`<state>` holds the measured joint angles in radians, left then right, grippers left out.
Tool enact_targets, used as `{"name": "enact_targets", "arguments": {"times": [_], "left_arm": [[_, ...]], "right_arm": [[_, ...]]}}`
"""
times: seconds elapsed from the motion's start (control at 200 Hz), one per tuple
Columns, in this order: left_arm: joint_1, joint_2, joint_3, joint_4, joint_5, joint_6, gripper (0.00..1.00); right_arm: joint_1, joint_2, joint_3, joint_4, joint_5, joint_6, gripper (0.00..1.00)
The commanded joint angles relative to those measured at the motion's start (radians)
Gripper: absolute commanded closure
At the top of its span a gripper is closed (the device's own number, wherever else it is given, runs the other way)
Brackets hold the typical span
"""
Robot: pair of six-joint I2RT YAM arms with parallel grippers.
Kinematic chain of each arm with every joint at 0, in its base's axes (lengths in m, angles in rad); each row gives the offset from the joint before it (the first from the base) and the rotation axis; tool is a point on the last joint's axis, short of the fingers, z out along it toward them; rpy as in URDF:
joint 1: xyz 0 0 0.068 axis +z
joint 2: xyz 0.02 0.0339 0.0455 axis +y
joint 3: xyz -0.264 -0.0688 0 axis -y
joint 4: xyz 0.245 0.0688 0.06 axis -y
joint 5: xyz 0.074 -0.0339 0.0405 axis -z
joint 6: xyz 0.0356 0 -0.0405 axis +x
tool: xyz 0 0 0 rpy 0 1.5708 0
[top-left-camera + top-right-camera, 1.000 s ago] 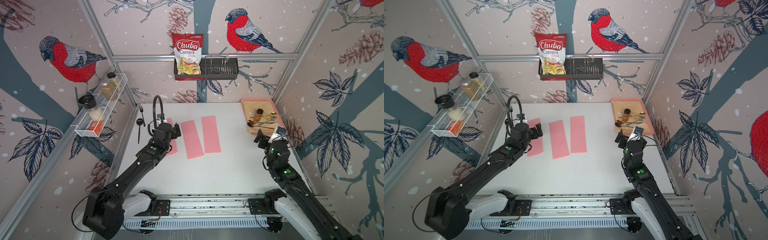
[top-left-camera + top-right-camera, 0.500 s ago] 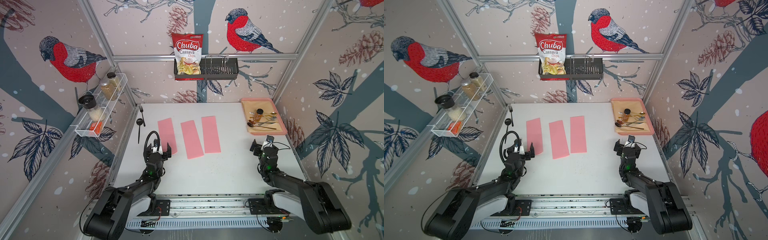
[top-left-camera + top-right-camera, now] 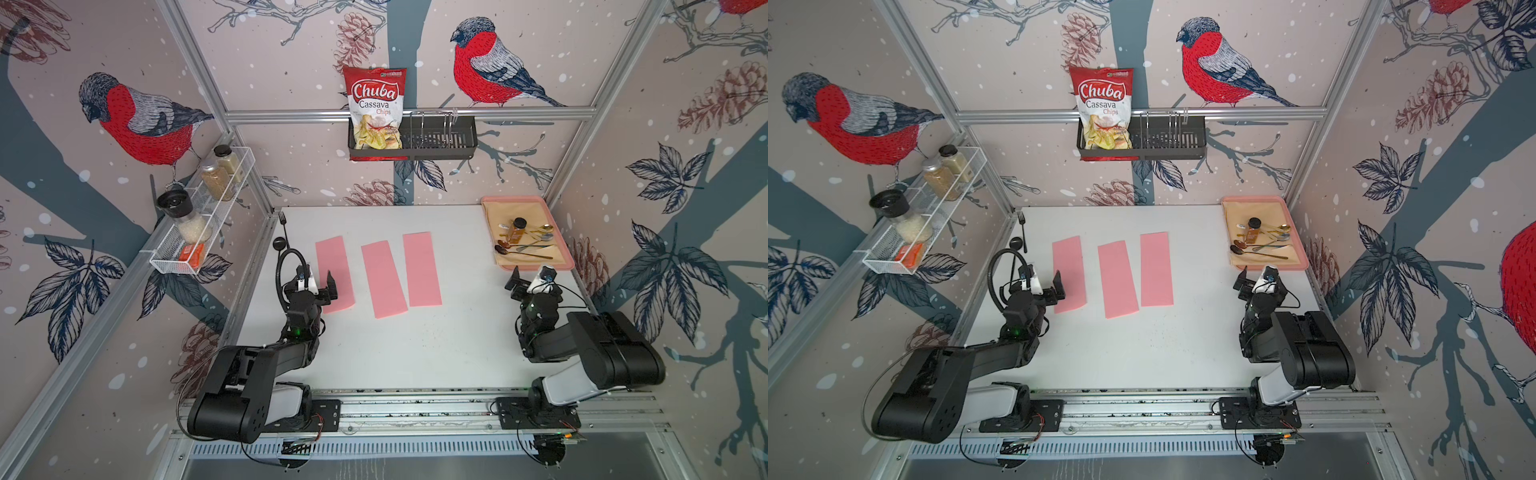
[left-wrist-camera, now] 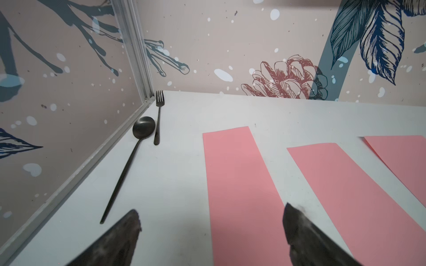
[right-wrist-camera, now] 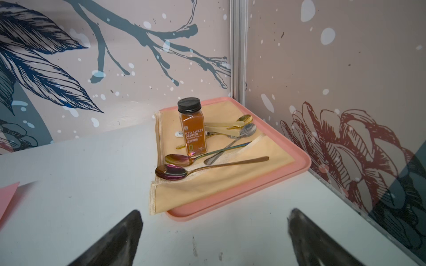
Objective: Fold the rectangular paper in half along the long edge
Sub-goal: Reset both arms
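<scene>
White table [image 3: 415, 353] in a booth with bird-print walls. Three pink papers lie flat side by side at mid-table, long edges running away from the robot: left paper [image 3: 334, 270], middle paper [image 3: 383, 278], right paper [image 3: 421, 270]. They are close together but not touching, and none shows a fold.

Left gripper [image 3: 316, 282] is wide open and holds nothing. It sits at the near end of the left paper. In the left wrist view the gripper [image 4: 212, 214] has one finger over that paper's inner long edge and the other over bare table. Whether it touches the paper, cannot tell.

Right gripper [image 3: 530, 282] is also wide open and empty, low by the near edge of the tray [image 3: 540, 268], well apart from the papers. In the right wrist view the gripper [image 5: 214, 213] faces the tray, over bare table.

The tray is in the far right corner with a tan cloth [image 5: 207, 188], a spice bottle [image 5: 192, 129] standing upright, and several spoons.

Black fork [image 4: 159, 108] and black spoon [image 4: 143, 127] lie along the left wall. Chips bag [image 3: 376, 108] stands in a rack on the back wall.
</scene>
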<state>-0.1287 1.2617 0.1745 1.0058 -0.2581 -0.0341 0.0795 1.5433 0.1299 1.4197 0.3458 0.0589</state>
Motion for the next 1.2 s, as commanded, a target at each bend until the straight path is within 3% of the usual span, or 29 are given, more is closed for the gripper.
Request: {"name": "enact_targets", "arguments": {"times": [0.0, 0.275, 0.37, 0.465, 0.625, 1.196], "left_arm": [[0.021, -0.02, -0.021, 0.096, -0.029, 0.039, 0.01], [0.086, 0.313, 0.013, 0.416, 0.1, 0.045, 0.02], [0.095, 0.262, 0.014, 0.332, 0.1, 0.03, 0.02], [0.095, 0.307, 0.003, 0.428, 0.123, 0.042, 0.02], [0.097, 0.289, 0.055, 0.297, 0.099, 0.029, 0.02], [0.092, 0.295, 0.054, 0.309, 0.097, 0.036, 0.02]], "right_arm": [[0.002, 0.003, -0.004, 0.07, -0.024, -0.008, 0.0], [-0.004, 0.002, -0.003, 0.07, -0.028, -0.001, 0.0], [-0.006, 0.002, -0.001, 0.065, -0.027, 0.001, 0.0], [-0.007, 0.004, 0.012, 0.044, -0.024, 0.005, 0.0], [-0.018, 0.001, 0.036, -0.009, -0.056, 0.004, 0.0], [-0.017, 0.001, 0.036, -0.01, -0.053, 0.004, 0.0]]}}
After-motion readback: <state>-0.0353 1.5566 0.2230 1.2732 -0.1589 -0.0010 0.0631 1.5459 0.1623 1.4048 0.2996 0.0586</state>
